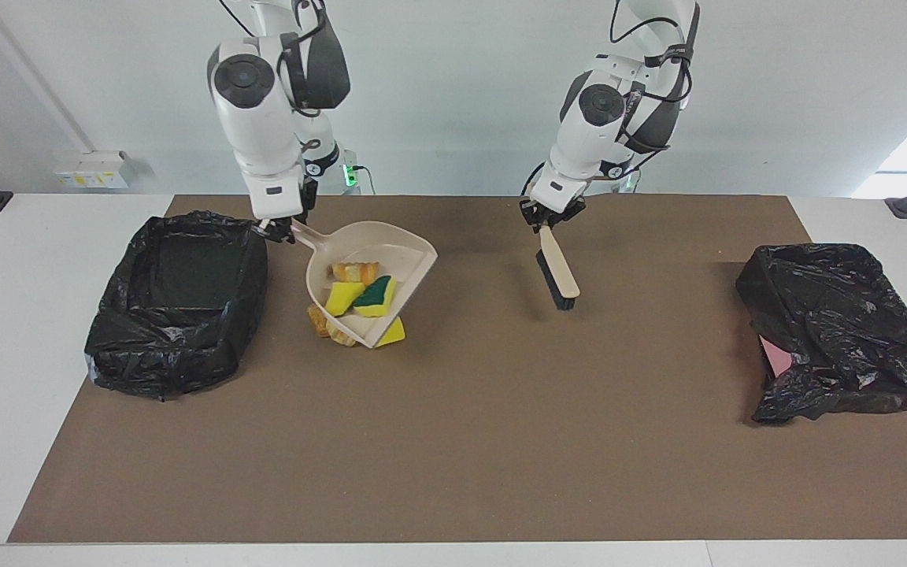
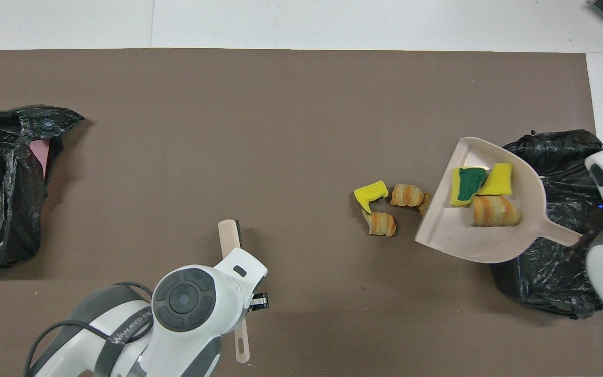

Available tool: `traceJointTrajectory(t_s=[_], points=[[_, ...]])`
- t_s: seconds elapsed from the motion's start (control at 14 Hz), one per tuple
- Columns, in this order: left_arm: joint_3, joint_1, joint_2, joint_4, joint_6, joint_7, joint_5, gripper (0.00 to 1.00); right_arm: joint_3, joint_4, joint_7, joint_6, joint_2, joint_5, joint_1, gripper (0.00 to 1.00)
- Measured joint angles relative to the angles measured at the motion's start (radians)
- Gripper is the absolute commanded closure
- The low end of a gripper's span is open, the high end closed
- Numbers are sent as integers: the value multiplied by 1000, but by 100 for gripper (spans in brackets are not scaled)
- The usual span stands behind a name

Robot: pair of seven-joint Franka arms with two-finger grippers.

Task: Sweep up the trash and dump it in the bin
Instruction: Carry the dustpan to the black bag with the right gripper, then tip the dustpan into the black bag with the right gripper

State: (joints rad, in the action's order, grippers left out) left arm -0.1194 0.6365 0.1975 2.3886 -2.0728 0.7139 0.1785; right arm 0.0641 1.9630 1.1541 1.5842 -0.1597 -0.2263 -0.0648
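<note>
My right gripper [image 1: 279, 228] [image 2: 583, 244] is shut on the handle of the beige dustpan [image 1: 410, 256] [image 2: 456, 238], which hangs tilted in the air beside the black-lined bin [image 1: 178, 303] [image 2: 558, 209]. In the pan lie a yellow wedge [image 1: 341, 298], a green-topped sponge piece [image 2: 470, 183] and a bread-like chunk [image 2: 492, 210]. More trash lies on the mat under the pan's lip: a yellow wedge [image 2: 370, 192] and striped chunks [image 2: 407, 195]. My left gripper [image 1: 552, 216] is shut on the brush [image 1: 557, 277] [image 2: 226, 234], held above the mat near the middle.
A crumpled black bag [image 1: 839, 331] [image 2: 3, 183] with something pink under it lies at the left arm's end of the table. The brown mat [image 1: 453, 441] covers most of the white table.
</note>
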Motion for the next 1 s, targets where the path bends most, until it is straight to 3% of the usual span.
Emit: traceJointTrajectory(t_s=[0.14,0.29,0.64,0.72,0.79,1.0], points=[[-5,67,-5,36,-61,57,0,100,5,6,182,49,0,-63,-148,100],[-7,125,-20,65,-129,117,0,100,7,11,278,92,-1,-149,-230,100],[-8,149,-61,73,-177,155,0,98,-7,38,299,172,-6,-400,-237,100],[-8,152,-67,73,-185,156,0,62,-10,49,299,182,-7,-430,-227,100],[-7,152,-73,73,-192,148,-2,1,-12,67,299,185,-9,-453,-220,100],[1,142,-85,63,-199,109,-2,0,-14,136,315,193,-26,-580,-154,100]])
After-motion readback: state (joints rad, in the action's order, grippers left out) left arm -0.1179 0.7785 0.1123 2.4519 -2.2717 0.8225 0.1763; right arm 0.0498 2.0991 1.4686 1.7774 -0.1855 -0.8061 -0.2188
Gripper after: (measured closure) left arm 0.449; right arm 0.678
